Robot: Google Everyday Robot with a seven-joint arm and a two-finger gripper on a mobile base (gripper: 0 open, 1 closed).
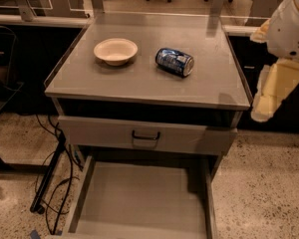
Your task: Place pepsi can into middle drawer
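Observation:
The pepsi can [174,62] is blue with white marks and lies on its side on the cabinet top [149,86], right of centre. The middle drawer [142,200] is pulled out below, with its bare grey floor showing and nothing in it. My gripper [269,96] is cream-coloured and hangs off the cabinet's right edge. It is to the right of the can and lower in the view, apart from it and holding nothing that I can see.
A cream bowl [115,50] sits on the cabinet top left of the can. A grey drawer front with a dark handle [145,136] is above the open drawer. Black cables [52,183] run down the left side. Office chairs stand at the back.

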